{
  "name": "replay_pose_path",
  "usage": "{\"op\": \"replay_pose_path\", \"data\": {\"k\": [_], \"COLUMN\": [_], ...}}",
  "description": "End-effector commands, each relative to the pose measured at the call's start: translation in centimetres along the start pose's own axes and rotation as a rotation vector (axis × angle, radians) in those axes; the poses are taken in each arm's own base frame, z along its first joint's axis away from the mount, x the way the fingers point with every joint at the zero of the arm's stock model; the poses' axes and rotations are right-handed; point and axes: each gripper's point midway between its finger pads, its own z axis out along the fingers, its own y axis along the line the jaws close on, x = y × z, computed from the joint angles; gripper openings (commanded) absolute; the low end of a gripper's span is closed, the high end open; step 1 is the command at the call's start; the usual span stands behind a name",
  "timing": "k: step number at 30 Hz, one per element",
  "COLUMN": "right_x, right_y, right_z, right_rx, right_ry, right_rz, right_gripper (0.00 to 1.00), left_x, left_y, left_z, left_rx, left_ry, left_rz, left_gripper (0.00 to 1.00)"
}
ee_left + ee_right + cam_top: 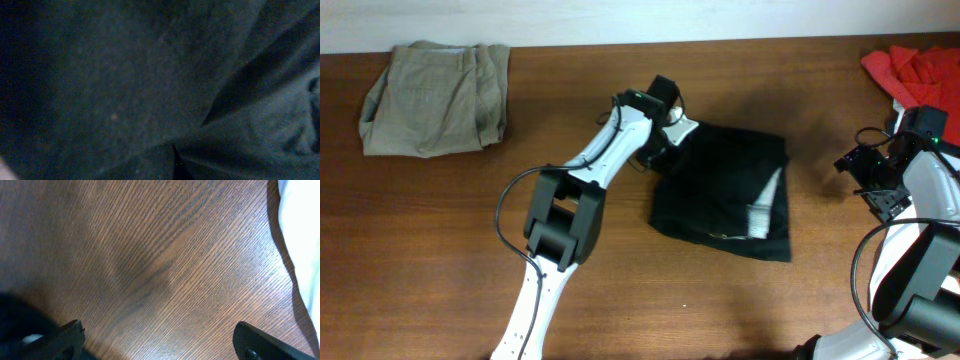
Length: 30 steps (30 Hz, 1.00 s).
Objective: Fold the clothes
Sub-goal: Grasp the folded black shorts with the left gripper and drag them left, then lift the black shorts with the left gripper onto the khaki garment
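Note:
The black shorts lie partly folded at the table's middle, with the pale inner waistband showing at their right side. My left gripper is at the shorts' upper left corner. Dark fabric fills the left wrist view, its folds running to a pinch at the bottom centre, and the fingers are hidden. My right gripper is open and empty over bare wood, to the right of the shorts.
Folded khaki shorts lie at the back left. A red shirt sits at the back right corner, with white cloth just beyond my right gripper. The wooden table extends to the front.

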Motion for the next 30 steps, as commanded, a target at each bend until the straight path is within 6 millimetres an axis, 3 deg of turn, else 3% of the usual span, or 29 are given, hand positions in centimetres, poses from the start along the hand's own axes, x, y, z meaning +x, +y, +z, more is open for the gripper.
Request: {"op": "replay_pose_path", "data": {"k": [1, 3, 6, 11, 17, 20, 23, 30], "right_x": [-0.4, -0.4, -0.4, -0.4, -0.4, -0.4, -0.4, -0.4], "right_y": [0.1, 0.1, 0.1, 0.1, 0.1, 0.1, 0.1, 0.1], "right_z": [-0.4, -0.4, -0.4, -0.4, -0.4, -0.4, -0.4, -0.4], "right_rx": [-0.005, -0.005, -0.005, -0.005, -0.005, -0.005, -0.005, -0.005], "right_ry": [-0.013, -0.013, -0.013, -0.013, -0.013, -0.013, -0.013, -0.013], "right_rz": [0.011, 0.011, 0.011, 0.011, 0.011, 0.011, 0.011, 0.011], "right_gripper": [0.99, 0.99, 0.99, 0.99, 0.99, 0.99, 0.99, 0.99], "left_x": [1.4, 1.6, 2.7, 6.4, 6.8, 6.6, 6.5, 8.0], "left_y": [10.9, 15.1, 20.3, 27.1, 30.7, 31.0, 31.3, 33.2], "left_z": [-4.4, -8.5, -12.4, -16.8, -23.0, -27.4, -29.9, -32.2], "left_rx": [-0.327, -0.432, -0.506, -0.635, -0.708, -0.757, -0.789, -0.824], "left_ry": [0.038, 0.016, -0.012, 0.004, -0.121, -0.202, -0.269, -0.309], "left_rz": [-0.034, -0.081, -0.092, -0.182, -0.246, -0.269, -0.305, -0.349], "left_gripper": [0.01, 0.01, 0.01, 0.01, 0.01, 0.01, 0.01, 0.01]}}
